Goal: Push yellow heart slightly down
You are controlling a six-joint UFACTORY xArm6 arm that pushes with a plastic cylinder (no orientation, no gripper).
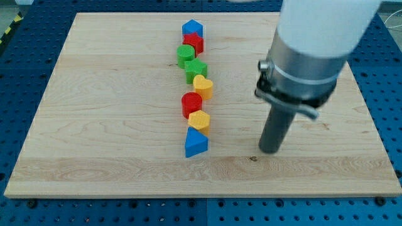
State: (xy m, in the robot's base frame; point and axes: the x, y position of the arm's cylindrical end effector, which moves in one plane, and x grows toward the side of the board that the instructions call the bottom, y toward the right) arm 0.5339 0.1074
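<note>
The yellow heart (203, 86) lies in a column of blocks near the board's middle, touching the green block (196, 69) above it and close above the red cylinder (191, 103). My tip (270, 150) rests on the wooden board (94, 125), to the right of the column and lower than the heart, about level with the blue triangle (195, 144). It touches no block.
The column runs from the view's top down: blue cube (192, 28), red block (194, 43), green cylinder (185, 55), green block, yellow heart, red cylinder, yellow hexagon (198, 120), blue triangle. The arm's grey body (308, 56) hangs over the board's right part.
</note>
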